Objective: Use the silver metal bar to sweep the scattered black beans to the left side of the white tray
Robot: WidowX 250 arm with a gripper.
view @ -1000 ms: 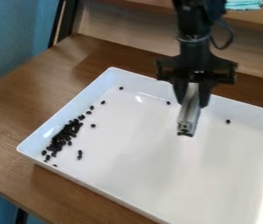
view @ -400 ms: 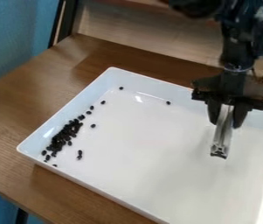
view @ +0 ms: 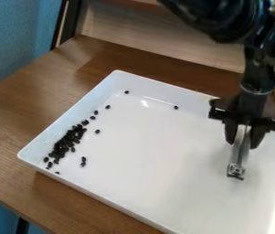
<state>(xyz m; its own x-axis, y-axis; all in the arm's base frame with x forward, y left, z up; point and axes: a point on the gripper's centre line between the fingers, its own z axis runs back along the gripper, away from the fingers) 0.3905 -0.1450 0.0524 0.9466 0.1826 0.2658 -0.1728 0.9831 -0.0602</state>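
My black gripper (view: pixel 243 139) hangs over the right part of the white tray (view: pixel 145 178), shut on a slim silver-grey bar (view: pixel 238 157). The bar points downward, slightly tilted, and its dark-edged lower end is over the tray floor; whether it touches is hard to tell. Small black beans (view: pixel 69 140) lie in a dense cluster along the tray's left side. Several loose ones are scattered nearby and toward the back, including a single bean (view: pixel 176 107) near the rear wall.
The tray stands on a brown wooden table (view: pixel 60 87), its raised walls around the beans. A pale wooden board (view: pixel 164 41) runs behind the table, and a blue wall (view: pixel 17 36) rises at the left. The arm comes in from the upper right.
The gripper has moved right and toward the tray's front, carrying the silver bar. It now covers the spot where a bean lay at the back right. The clustered beans have not moved.
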